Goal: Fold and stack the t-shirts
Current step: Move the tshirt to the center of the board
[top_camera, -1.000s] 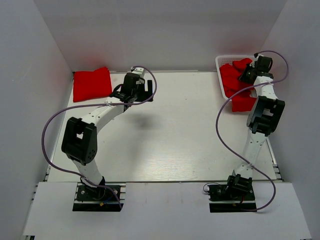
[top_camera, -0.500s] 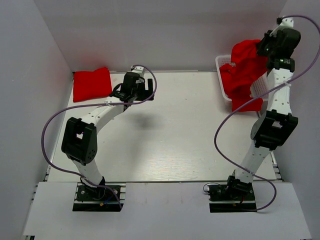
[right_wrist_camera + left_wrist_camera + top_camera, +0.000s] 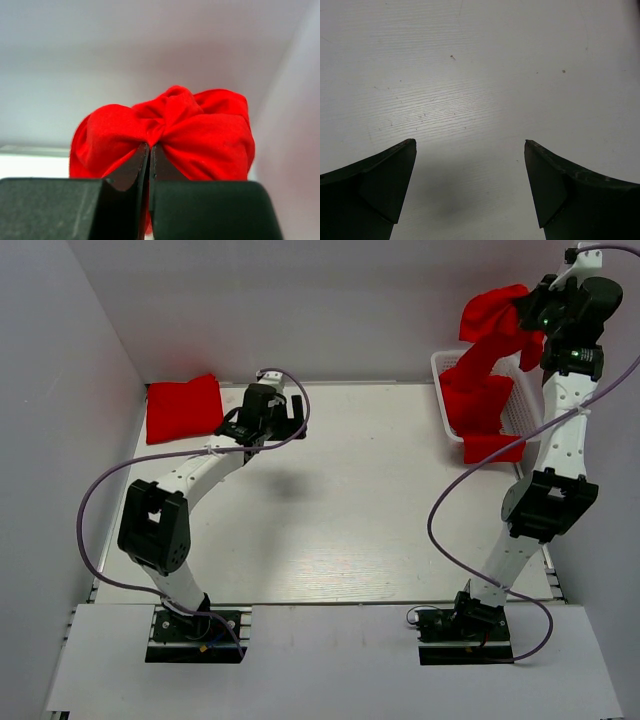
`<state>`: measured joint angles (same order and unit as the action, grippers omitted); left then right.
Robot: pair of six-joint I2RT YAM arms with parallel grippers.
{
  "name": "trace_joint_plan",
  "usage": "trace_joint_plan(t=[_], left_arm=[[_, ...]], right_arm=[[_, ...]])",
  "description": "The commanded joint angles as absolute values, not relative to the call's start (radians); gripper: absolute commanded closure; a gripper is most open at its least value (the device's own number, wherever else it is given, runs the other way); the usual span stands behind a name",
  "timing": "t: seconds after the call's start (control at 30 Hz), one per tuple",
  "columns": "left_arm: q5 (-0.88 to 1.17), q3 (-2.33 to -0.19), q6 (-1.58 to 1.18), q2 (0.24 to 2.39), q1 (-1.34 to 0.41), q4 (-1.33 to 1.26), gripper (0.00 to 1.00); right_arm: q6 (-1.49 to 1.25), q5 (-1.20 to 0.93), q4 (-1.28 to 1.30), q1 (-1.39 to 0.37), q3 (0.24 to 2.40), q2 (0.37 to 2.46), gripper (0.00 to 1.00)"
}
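Note:
A folded red t-shirt (image 3: 184,408) lies at the table's far left corner. My right gripper (image 3: 528,308) is raised high above the white basket (image 3: 446,398) and is shut on a red t-shirt (image 3: 490,350) that hangs down into the basket; in the right wrist view the bunched cloth (image 3: 165,132) bulges around the closed right gripper (image 3: 150,147). More red cloth (image 3: 492,447) spills over the basket's near edge. My left gripper (image 3: 283,425) stands open over bare table to the right of the folded shirt; in the left wrist view nothing lies between its spread fingers (image 3: 555,185).
White walls enclose the table on the left, back and right. The basket sits in the far right corner against the wall. Purple cables loop beside both arms. The white tabletop (image 3: 350,510) stretches between the arms.
My right arm has risen from the basket, lifting the red t-shirt up with it. The left arm has hardly moved.

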<state>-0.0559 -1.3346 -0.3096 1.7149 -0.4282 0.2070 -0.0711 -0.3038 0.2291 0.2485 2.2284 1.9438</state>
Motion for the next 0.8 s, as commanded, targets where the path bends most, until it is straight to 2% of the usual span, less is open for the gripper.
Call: trace_joint_plan(t=[0.0,0.23,0.4,0.5,0.6,0.63,0.67,0.77], left_arm=[[-0.08,-1.339,-0.339,1.629,-0.423,0.236,0.01],[-0.152,-1.33,-0.406,1.528,-0.423,0.376,0.01],[-0.213,-1.26,-0.477,1.404,-0.423,0.509,0.01],[-0.265,-1.188,-0.547,1.289,-0.423,0.56,0.01],[-0.334,-1.12,-0.606,1.206,-0.423,0.597,0.01],[-0.344,-1.108,-0.62,1.165,-0.423,0.609,0.01],[-0.344,-1.089,-0.62,1.149,-0.423,0.624,0.01],[-0.28,-1.068,-0.6,1.124,-0.423,0.635,0.01]], right_arm=[[-0.066,-0.513,0.169,0.212,2.284,1.832,1.0],[-0.057,-0.797,0.184,0.072,2.131,1.712,1.0],[0.027,-0.815,0.222,-0.095,2.014,1.663,1.0],[0.014,-0.799,0.183,-0.172,1.873,1.638,1.0],[-0.029,-0.81,0.079,-0.23,1.56,1.609,1.0],[-0.035,-0.807,0.06,-0.268,1.508,1.609,0.84],[-0.017,-0.799,0.13,-0.268,1.437,1.635,0.11],[-0.008,-0.799,0.28,-0.262,1.396,1.703,0.1]])
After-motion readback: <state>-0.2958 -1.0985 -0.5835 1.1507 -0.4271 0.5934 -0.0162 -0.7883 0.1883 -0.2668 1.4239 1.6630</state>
